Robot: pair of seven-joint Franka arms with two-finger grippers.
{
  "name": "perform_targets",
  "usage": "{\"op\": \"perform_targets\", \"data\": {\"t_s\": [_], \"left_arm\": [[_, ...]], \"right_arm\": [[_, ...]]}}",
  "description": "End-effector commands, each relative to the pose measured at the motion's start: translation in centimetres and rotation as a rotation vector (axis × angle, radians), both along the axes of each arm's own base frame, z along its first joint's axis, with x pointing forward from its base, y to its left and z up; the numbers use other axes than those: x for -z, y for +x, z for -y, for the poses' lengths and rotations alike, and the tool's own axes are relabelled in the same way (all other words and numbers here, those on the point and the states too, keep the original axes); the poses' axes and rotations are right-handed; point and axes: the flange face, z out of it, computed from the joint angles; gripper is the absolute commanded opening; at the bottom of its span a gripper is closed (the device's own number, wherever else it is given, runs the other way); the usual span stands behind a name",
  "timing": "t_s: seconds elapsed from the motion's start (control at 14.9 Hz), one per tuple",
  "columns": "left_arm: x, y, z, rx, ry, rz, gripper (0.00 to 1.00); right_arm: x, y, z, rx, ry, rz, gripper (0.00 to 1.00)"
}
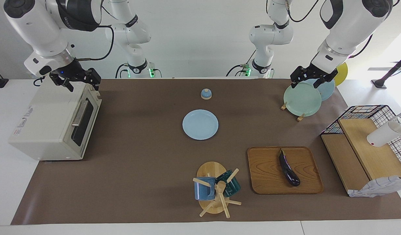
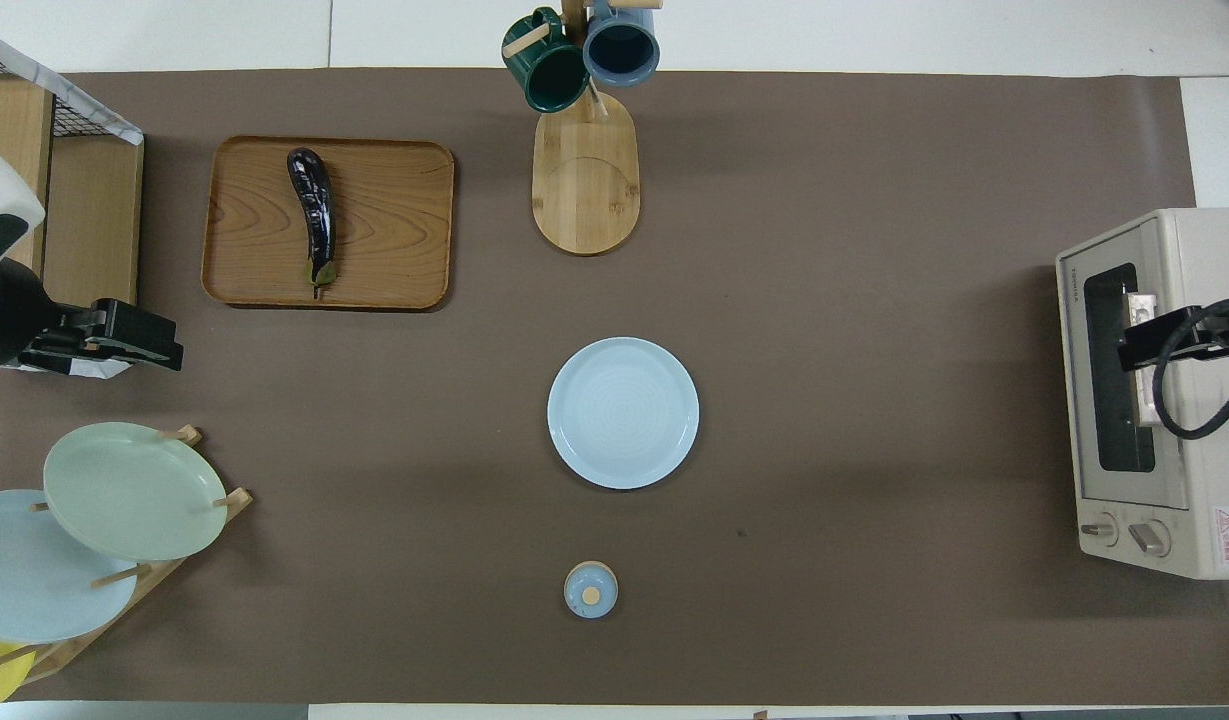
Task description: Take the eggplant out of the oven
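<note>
The eggplant (image 1: 289, 171) is slim, glossy and dark purple. It lies on a wooden tray (image 1: 265, 176) far from the robots, toward the left arm's end; it also shows in the overhead view (image 2: 314, 215). The cream-white oven (image 1: 47, 124) stands at the right arm's end with its dark glass door shut; it also shows in the overhead view (image 2: 1214, 470). My right gripper (image 1: 83, 85) hangs open and empty just above the oven's top edge, over the door (image 2: 1134, 340). My left gripper (image 1: 306, 83) is open and empty above the gap between the plate rack (image 2: 164, 345) and the wire basket.
A plate rack (image 1: 301, 98) with green, blue and yellow plates stands near the left arm. A light blue plate (image 1: 200, 124) lies mid-table, a small blue lidded pot (image 1: 206, 94) nearer the robots. A mug tree (image 1: 216, 189) stands beside the tray. A wire basket with wooden shelves (image 1: 366, 147) is at the left arm's end.
</note>
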Motion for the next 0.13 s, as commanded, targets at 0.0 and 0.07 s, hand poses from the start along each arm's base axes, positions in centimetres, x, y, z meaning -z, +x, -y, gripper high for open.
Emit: {"op": "perform_targets", "data": {"t_s": [0.0, 0.07], "left_arm": [[-0.23, 0.08, -0.01, -0.007, 0.025, -0.008, 1.0], [-0.23, 0.06, 0.15, -0.002, 0.025, -0.008, 1.0]], "right_arm": [[-0.2, -0.37, -0.2, 0.017, 0.024, 0.012, 1.0], [-0.19, -0.39, -0.12, 0.019, 0.024, 0.01, 1.0]]}}
